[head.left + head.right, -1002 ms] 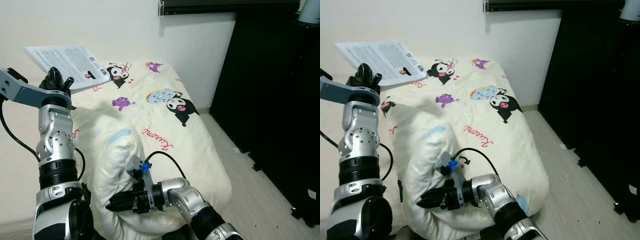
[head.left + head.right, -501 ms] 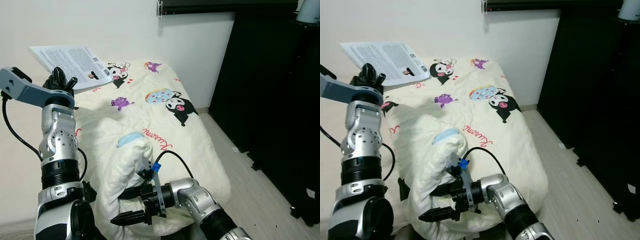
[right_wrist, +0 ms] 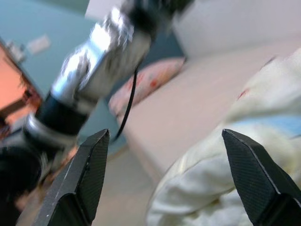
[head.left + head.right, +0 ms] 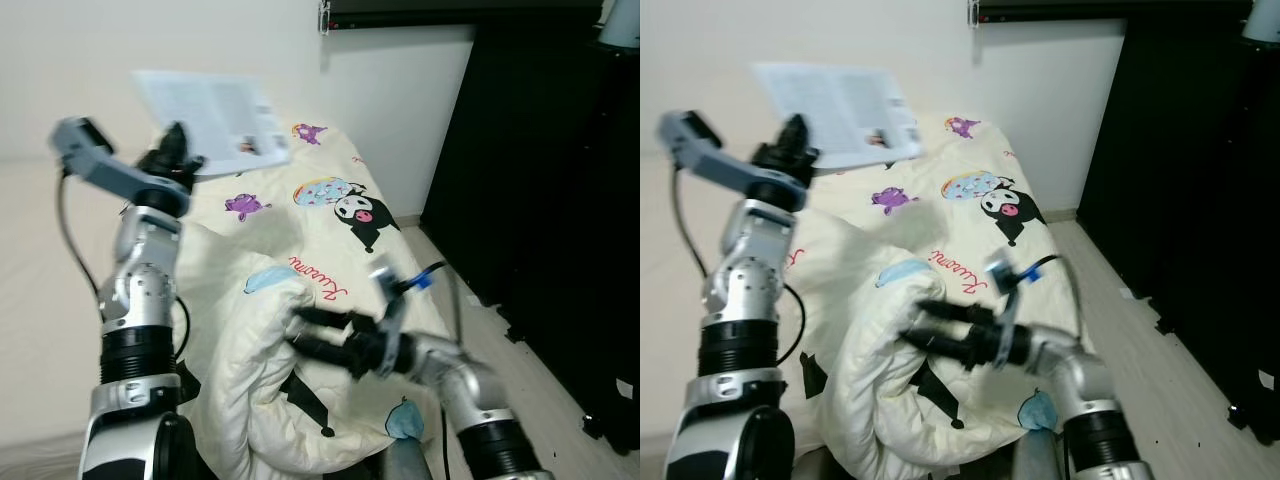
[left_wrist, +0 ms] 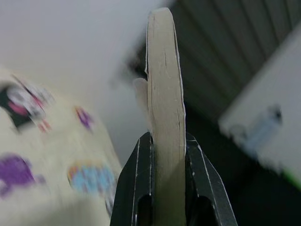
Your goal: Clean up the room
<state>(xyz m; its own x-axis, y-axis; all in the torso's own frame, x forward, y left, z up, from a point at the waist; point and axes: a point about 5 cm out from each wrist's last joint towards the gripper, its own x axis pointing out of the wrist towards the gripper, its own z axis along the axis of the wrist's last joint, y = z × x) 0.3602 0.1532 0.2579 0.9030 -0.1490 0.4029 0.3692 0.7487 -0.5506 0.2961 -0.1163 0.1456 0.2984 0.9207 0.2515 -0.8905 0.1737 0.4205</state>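
Paper booklet (image 4: 215,122) pinched flat in left tool (image 4: 172,150) | right tool (image 4: 318,335) splayed above puffy quilt (image 4: 300,260)

A bunched-up duvet (image 4: 270,340) covers part of the bed, while bare floor (image 4: 520,390) separates it from the dark wardrobe (image 4: 540,150).

Soft matt cloth duvet (image 4: 300,250), matt printed paper booklet (image 4: 215,110)

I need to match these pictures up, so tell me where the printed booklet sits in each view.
Left eye view: booklet upper left, raised over the bed, held by the left gripper.
Right eye view: booklet upper left, above the gripper.
Left wrist view: edge-on, upright in the centre, clamped between the jaws.
Right wrist view: not in it.
Shared landmark: the cartoon-print duvet.
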